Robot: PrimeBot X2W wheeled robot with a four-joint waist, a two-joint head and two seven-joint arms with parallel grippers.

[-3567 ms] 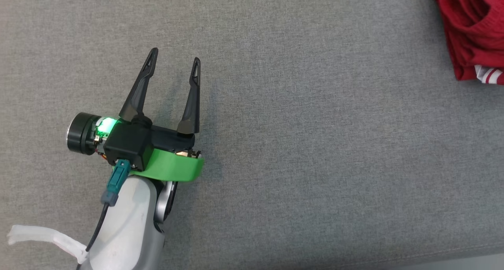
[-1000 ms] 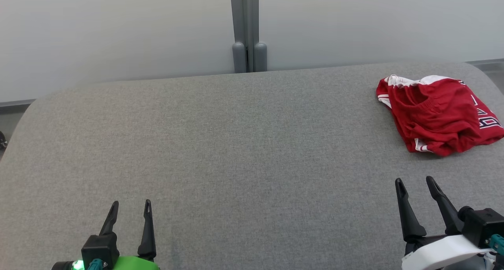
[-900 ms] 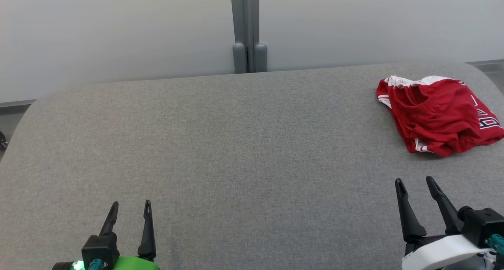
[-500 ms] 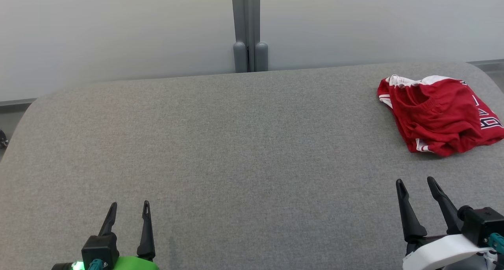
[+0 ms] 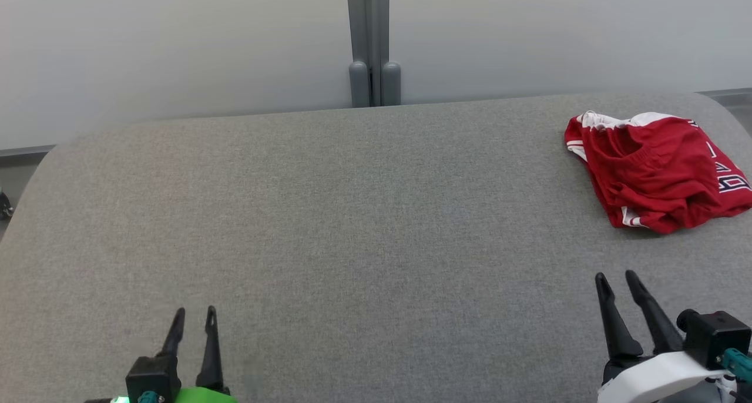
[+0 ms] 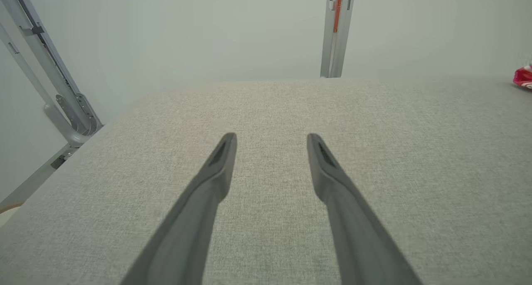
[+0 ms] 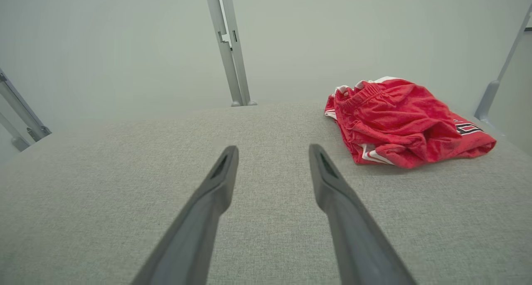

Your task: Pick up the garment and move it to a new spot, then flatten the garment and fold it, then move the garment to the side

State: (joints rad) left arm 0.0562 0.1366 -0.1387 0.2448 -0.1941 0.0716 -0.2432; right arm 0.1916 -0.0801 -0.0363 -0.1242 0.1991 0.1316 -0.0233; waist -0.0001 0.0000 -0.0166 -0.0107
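The garment [image 5: 655, 171] is a red pair of shorts with white trim, lying bunched at the far right of the grey table [image 5: 364, 227]. It also appears in the right wrist view as the garment [image 7: 399, 121], and as a red sliver of garment [image 6: 523, 76] at the right edge of the left wrist view. My right gripper [image 5: 615, 278] hovers near the table's front right, short of the garment, open and empty; right gripper [image 7: 272, 150]. My left gripper [image 5: 195, 313] sits at the front left, open and empty; left gripper [image 6: 271, 137].
A grey vertical post [image 5: 370, 42] stands against the pale wall behind the table's far edge. Grey frame bars [image 6: 45, 77] rise off the table's left side. The table's corners are rounded.
Both grippers' fingers have drawn a little closer together and both grippers sit slightly lower in the head view. The garment has not moved.
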